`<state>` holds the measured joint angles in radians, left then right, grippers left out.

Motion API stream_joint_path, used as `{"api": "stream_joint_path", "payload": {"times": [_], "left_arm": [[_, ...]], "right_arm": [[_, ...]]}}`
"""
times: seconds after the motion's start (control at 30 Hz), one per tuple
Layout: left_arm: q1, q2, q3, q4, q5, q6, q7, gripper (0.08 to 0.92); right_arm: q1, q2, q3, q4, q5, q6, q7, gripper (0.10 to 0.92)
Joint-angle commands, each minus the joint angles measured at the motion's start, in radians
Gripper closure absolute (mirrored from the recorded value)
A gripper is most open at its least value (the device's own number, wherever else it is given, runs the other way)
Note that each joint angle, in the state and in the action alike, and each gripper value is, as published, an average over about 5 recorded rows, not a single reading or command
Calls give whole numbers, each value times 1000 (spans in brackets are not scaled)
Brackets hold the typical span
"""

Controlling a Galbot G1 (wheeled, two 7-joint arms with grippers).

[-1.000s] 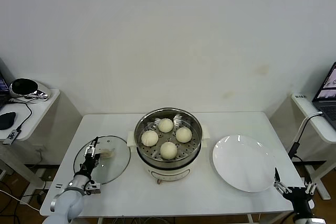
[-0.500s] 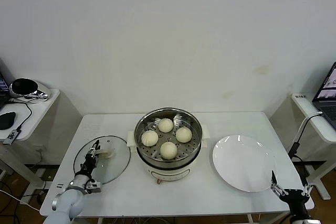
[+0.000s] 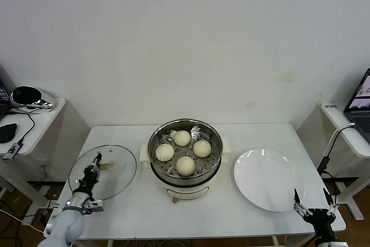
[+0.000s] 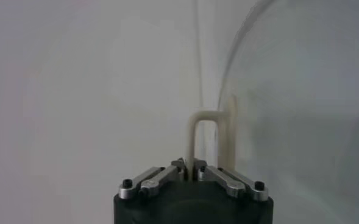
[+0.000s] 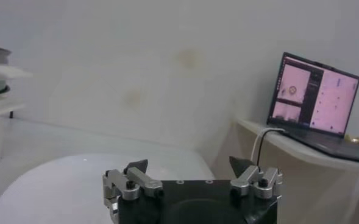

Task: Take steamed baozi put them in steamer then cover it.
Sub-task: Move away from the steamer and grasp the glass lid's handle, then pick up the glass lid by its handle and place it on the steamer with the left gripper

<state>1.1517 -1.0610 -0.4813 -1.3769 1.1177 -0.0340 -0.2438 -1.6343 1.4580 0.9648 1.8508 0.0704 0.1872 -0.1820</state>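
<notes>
A: Where did my left gripper stand?

B: Clamped tight on the cream handle of the glass cover, which was tilted at the surface's left end, beside the steamer.

A: And the steamed baozi?

B: All four sat on the steamer's perforated tray. My right gripper hung spread wide and empty by the white plate, near the front right corner.

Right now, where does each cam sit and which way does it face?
Head: high, looking down at the steamer, the plate and both arms.
Left wrist: behind the left pincer, shut on the cover handle.
Right wrist: behind the open right pincer, facing the laptop.
Shared: head and left wrist show the cover.
</notes>
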Motion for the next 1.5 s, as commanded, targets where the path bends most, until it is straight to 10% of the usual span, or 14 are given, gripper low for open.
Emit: {"api": "stream_joint_path", "payload": {"times": [0.03, 0.3, 0.57, 0.93, 1.5], "left_arm": [[115, 154, -140, -316, -180, 26, 103, 858], [100, 284, -150, -543, -319, 151, 229, 858], [-23, 300, 226, -673, -395, 362, 287, 858], [-330, 118, 605, -642, -170, 610, 444, 858], [-345, -217, 656, -485, 207, 655, 575, 858]], "right_arm": [[-2, -2, -10, 4, -11, 2, -1, 203], [-8, 0, -25, 20, -27, 3, -6, 203], [-8, 20, -27, 32, -48, 1, -10, 203], [-1, 81, -17, 54, -179, -15, 14, 203], [2, 103, -38, 20, -245, -5, 18, 203]]}}
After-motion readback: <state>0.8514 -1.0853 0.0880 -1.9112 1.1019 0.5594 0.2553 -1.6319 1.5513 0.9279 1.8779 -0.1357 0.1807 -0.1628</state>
